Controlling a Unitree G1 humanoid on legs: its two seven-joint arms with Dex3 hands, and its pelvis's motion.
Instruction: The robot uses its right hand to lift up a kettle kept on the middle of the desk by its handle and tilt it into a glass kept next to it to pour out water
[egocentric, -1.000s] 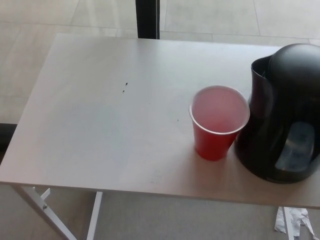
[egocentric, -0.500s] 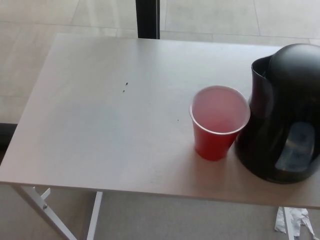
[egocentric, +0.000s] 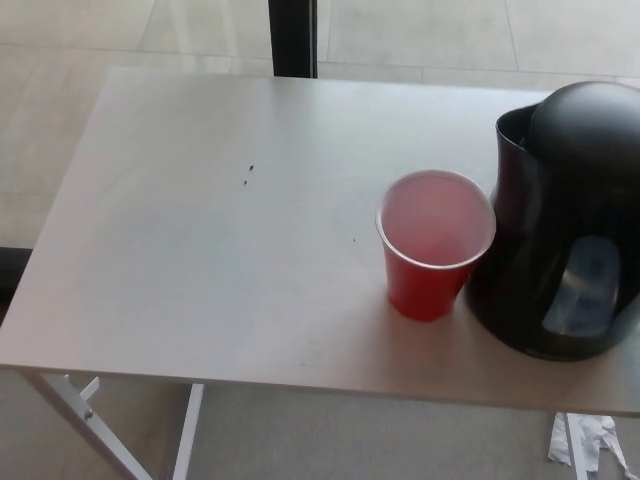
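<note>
A black kettle (egocentric: 565, 220) stands upright at the right side of the pale desk (egocentric: 200, 230), its spout facing left and its right part cut off by the picture edge. Its handle is out of view. Right beside it, touching or nearly touching its left side, stands a red plastic cup (egocentric: 432, 245) with a white rim, upright and showing a pale inside. Neither of my hands shows in the head view.
Two small dark specks (egocentric: 247, 176) lie on the desk left of centre. A dark post (egocentric: 293, 37) rises behind the far edge. White desk legs (egocentric: 90, 420) show below the front edge, and crumpled paper (egocentric: 590, 440) lies on the floor at lower right.
The kettle looks turned or shifted slightly left, with its window reflection changed. The whole picture has also shifted a few pixels, so the camera may have moved. The cup stays put.
</note>
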